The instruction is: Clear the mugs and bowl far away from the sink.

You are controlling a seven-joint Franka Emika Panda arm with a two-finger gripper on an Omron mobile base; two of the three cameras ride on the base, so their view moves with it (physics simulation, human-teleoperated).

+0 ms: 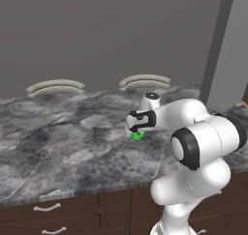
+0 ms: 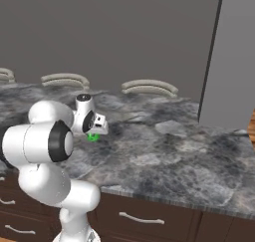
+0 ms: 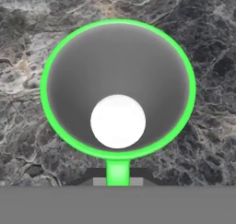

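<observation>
I see the green mug (image 3: 118, 87) from straight above in the hand view, its bright rim a full ring, grey inside with a white round bottom; its handle points toward the bottom of that view, where the end effector (image 3: 118, 180) is clamped together on it; the dark finger tips (image 3: 97, 174) flank the green handle. In the left base view the mug (image 1: 138, 136) shows as a small green patch just under the end effector (image 1: 137, 130), over the middle of the dark marbled desk (image 1: 58, 147); I cannot tell whether it touches the surface. The right base view has the mug (image 2: 92, 136) beside the wrist. Beyond the desk's far edge I see curved tan chair backs (image 1: 55, 88); dark wood drawers (image 2: 144, 218) with pale handles run below the front edge.
</observation>
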